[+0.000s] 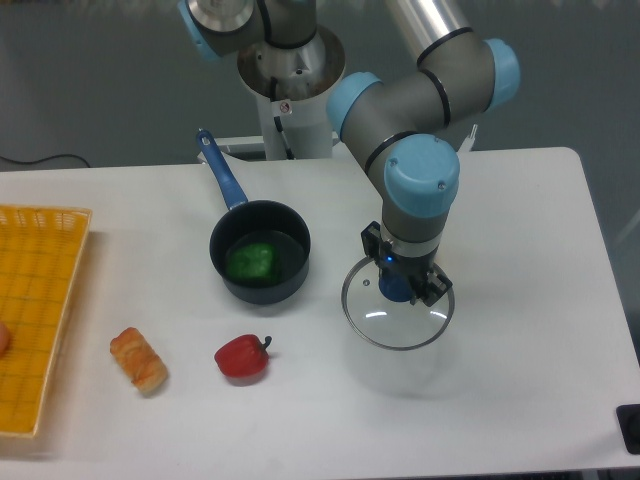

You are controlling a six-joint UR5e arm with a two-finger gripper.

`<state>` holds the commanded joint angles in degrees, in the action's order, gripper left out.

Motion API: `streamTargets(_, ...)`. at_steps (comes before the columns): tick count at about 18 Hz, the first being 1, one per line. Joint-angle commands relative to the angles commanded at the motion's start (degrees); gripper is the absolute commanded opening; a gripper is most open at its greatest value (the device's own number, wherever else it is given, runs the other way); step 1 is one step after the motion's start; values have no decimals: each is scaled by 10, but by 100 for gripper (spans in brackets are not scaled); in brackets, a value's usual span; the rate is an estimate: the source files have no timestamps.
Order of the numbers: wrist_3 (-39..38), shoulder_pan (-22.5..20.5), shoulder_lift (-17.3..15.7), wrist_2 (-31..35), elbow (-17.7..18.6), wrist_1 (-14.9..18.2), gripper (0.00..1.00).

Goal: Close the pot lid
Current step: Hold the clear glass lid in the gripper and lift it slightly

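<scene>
The pot (260, 252), a dark round saucepan with a long blue handle (221, 174), stands uncovered on the white table, and something green (251, 261) lies inside it. To its right is the pot lid (397, 318), a clear glass disc with a metal rim. My gripper (400, 290) points straight down over the lid's centre, its fingers closed on the blue knob (395, 288). The lid is level and sits about one lid-width to the right of the pot. It hangs well above the table.
A red pepper (241, 357) and a bread roll (139, 359) lie in front of the pot. A yellow basket (40, 300) takes up the left edge of the table. The arm's base (290, 70) stands behind the pot.
</scene>
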<state>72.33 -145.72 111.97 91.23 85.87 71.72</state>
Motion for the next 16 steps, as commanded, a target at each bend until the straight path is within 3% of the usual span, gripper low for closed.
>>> streamTargets(10, -5, 1, 0, 0, 1, 1, 52)
streamTargets(16, -61, 15, 0, -3, 9, -2, 52)
